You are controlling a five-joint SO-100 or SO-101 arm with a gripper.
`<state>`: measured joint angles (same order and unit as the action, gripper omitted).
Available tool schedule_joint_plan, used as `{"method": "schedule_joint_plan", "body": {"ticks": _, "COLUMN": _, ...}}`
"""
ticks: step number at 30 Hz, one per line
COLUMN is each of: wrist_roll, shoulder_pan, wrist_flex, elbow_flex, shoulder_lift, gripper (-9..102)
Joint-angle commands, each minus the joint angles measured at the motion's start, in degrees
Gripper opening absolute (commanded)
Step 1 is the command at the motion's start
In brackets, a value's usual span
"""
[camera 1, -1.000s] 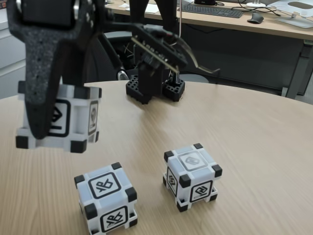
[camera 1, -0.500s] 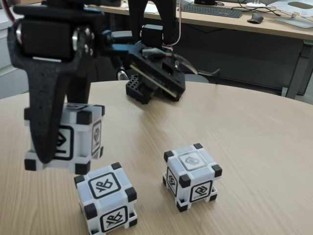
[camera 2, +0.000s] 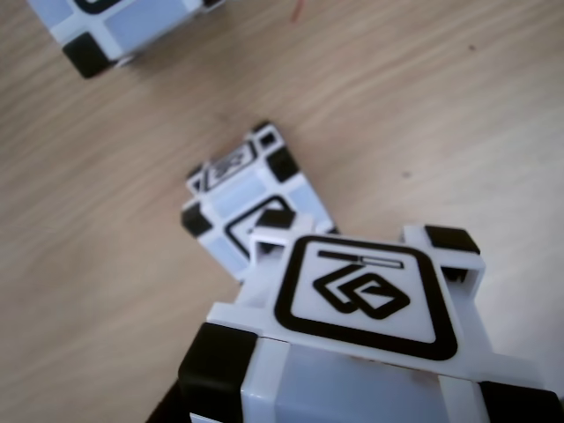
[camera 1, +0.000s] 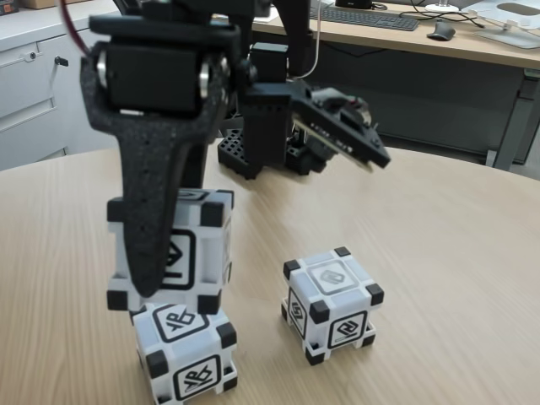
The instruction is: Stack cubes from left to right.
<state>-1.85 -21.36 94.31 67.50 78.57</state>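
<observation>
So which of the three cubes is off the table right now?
The cube in the tool, held over the front-left cube. That one and the right cube both sit on the table.

A cube [camera 2: 352, 344] fills the lower foreground, its glyph face up (layered diamonds). Just behind it, partly covered, a second cube [camera 2: 238, 189] sits on the wooden worktop [camera 2: 423, 106]; a third cube [camera 2: 115, 26] shows top left.

Held cube [camera 1: 196, 253]: carried rightward and lower in the fixed view, from high at the left edge to just above the left cube [camera 1: 184, 353]; its bottom edge overlaps that cube's top.
Gripper [camera 1: 160, 270]: swung right with it, now lower.
Arm [camera 1: 329, 126]: rotated rightward behind.
</observation>
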Motion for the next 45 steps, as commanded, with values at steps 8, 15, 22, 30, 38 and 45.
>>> {"method": "schedule_joint_plan", "body": {"ticks": 8, "wrist_roll": 1.67, "shoulder_pan": 0.79, "wrist_flex": 0.18, "elbow_flex": 6.33, "shoulder_lift": 0.79, "gripper": 0}}
{"method": "schedule_joint_plan", "body": {"ticks": 15, "wrist_roll": 0.70, "shoulder_pan": 0.79, "wrist_flex": 0.09, "elbow_flex": 6.15, "shoulder_lift": 1.23, "gripper": 0}}
{"method": "schedule_joint_plan", "body": {"ticks": 22, "wrist_roll": 0.09, "shoulder_pan": 0.44, "wrist_flex": 0.09, "elbow_flex": 6.68, "shoulder_lift": 0.70, "gripper": 0}}
{"method": "schedule_joint_plan", "body": {"ticks": 30, "wrist_roll": -1.49, "shoulder_pan": 0.09, "wrist_flex": 0.00, "elbow_flex": 6.77, "shoulder_lift": 1.05, "gripper": 0}}
{"method": "schedule_joint_plan", "body": {"ticks": 38, "wrist_roll": -2.64, "shoulder_pan": -0.26, "wrist_flex": 0.00, "elbow_flex": 6.68, "shoulder_lift": 0.79, "gripper": 0}}
{"method": "schedule_joint_plan", "body": {"ticks": 45, "wrist_roll": -3.87, "shoulder_pan": -0.44, "wrist_flex": 0.00, "elbow_flex": 6.33, "shoulder_lift": 0.53, "gripper": 0}}
